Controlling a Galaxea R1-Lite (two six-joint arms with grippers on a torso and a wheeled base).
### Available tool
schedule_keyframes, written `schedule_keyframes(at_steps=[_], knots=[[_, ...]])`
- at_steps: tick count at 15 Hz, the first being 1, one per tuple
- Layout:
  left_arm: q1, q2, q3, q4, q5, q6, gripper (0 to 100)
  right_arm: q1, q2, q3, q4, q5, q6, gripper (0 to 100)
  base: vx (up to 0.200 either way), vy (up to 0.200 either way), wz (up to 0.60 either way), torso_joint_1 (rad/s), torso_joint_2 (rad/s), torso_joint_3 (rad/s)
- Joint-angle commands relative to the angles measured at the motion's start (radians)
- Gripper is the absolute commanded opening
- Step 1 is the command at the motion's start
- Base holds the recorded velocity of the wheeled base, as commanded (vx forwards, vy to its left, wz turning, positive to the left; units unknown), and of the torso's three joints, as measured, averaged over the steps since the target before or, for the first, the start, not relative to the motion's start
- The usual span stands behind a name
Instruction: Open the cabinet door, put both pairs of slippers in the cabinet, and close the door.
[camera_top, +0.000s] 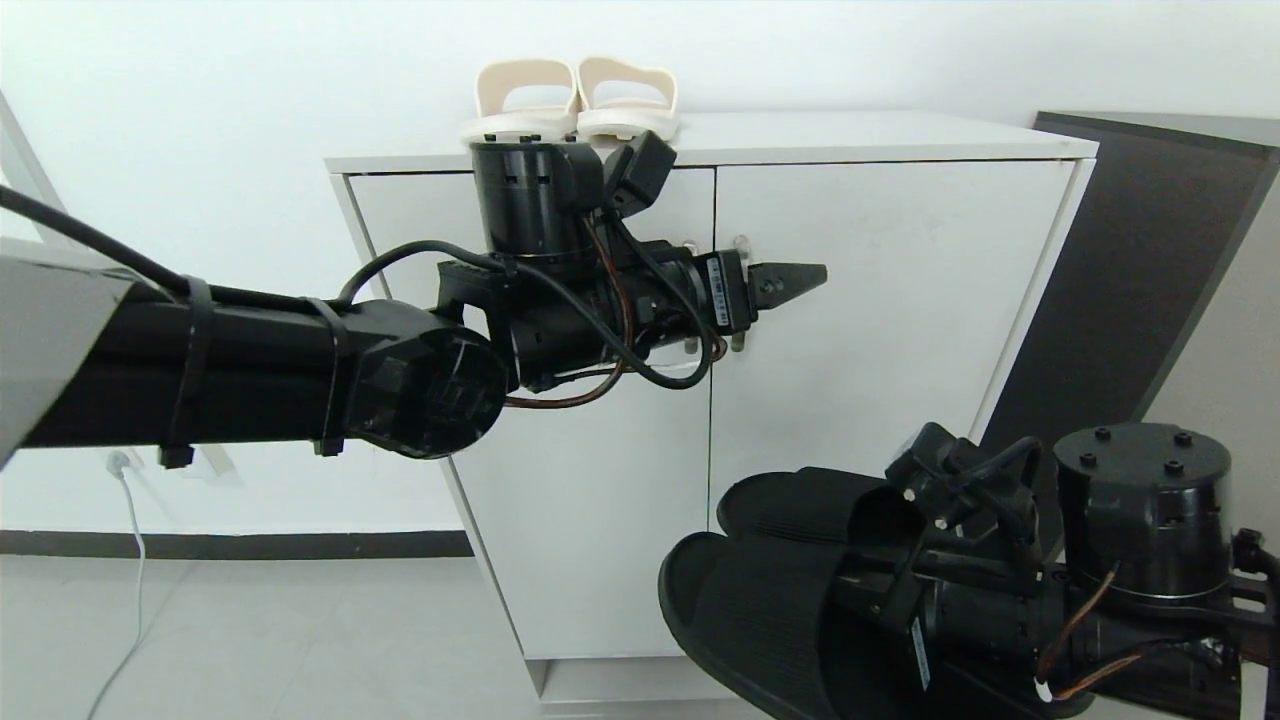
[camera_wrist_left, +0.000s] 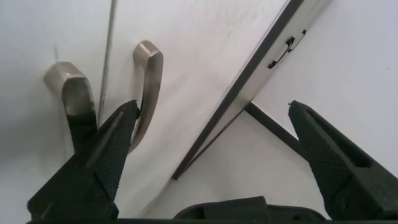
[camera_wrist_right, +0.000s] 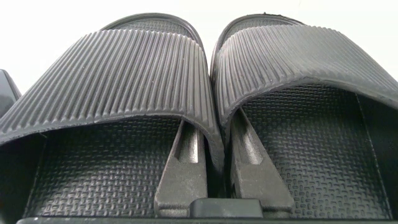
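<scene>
Two grippers are near one white cabinet (camera_top: 880, 135). Toward the middle of the frame, the left gripper (camera_top: 795, 280) points to the right, at the middle of the cabinet front. Its fingers (camera_wrist_left: 99, 168) are spread wide apart and hold nothing.

Both doors (camera_top: 890, 330) are shut. The thin line where they meet runs up and down, and the handles (camera_wrist_left: 69, 87) sit one on each side of it. The nearer handle (camera_wrist_left: 149, 74) is a smooth, bent bar of dull grey metal. Its long way runs up and down. It is just beside the tip of one finger, at the edge of the open gap. I cannot tell if they touch. I think the next job is to get that handle between the fingers, squeeze it, and pull the door out.

At the top middle of the frame, the cream slippers (camera_top: 572, 95) sit side by side on top of the cabinet, at its front edge. They look smooth, with wide straps.

At the lower right, the black slippers (camera_top: 770, 590) hang low in front of the cabinet. The right gripper (camera_wrist_right: 214, 168) is squeezed tight on them, pinching the two inner strap edges together. Their straps have fine ridges, and their soles have tiny bumps. This gripper is much farther from the handles than the left gripper.
</scene>
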Motion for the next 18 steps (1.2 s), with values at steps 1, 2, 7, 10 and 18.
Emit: schedule_keyframes(at_steps=[1, 2, 7, 10, 18], knots=[[-0.008, 0.013, -0.014, 0.006, 0.002, 0.0, 100, 0.0, 0.003, 0.0, 0.0, 0.0, -0.001, 0, 0.0, 0.0, 0.0, 0.0, 0.0, 0.0], [-0.016, 0.02, -0.024, 0.006, 0.002, 0.0, 100, 0.0, 0.003, 0.001, 0.0, 0.0, -0.001, 0, 0.0, 0.0, 0.0, 0.0, 0.0, 0.0], [-0.016, 0.007, -0.021, 0.003, -0.004, -0.002, 0, 0.002, -0.022, 0.027, -0.005, 0.026, -0.001, 0, 0.0, 0.0, 0.0, 0.0, 0.0, 0.0], [-0.025, -0.028, 0.025, -0.001, -0.004, 0.0, 0, 0.0, -0.072, 0.077, -0.022, 0.157, -0.019, 0, 0.0, 0.0, 0.0, 0.0, 0.0, 0.0], [-0.083, -0.191, 0.216, -0.009, -0.004, 0.0, 0, 0.002, -0.111, 0.141, -0.02, 0.247, -0.113, 0, 0.0, 0.0, 0.0, 0.0, 0.0, 0.0]])
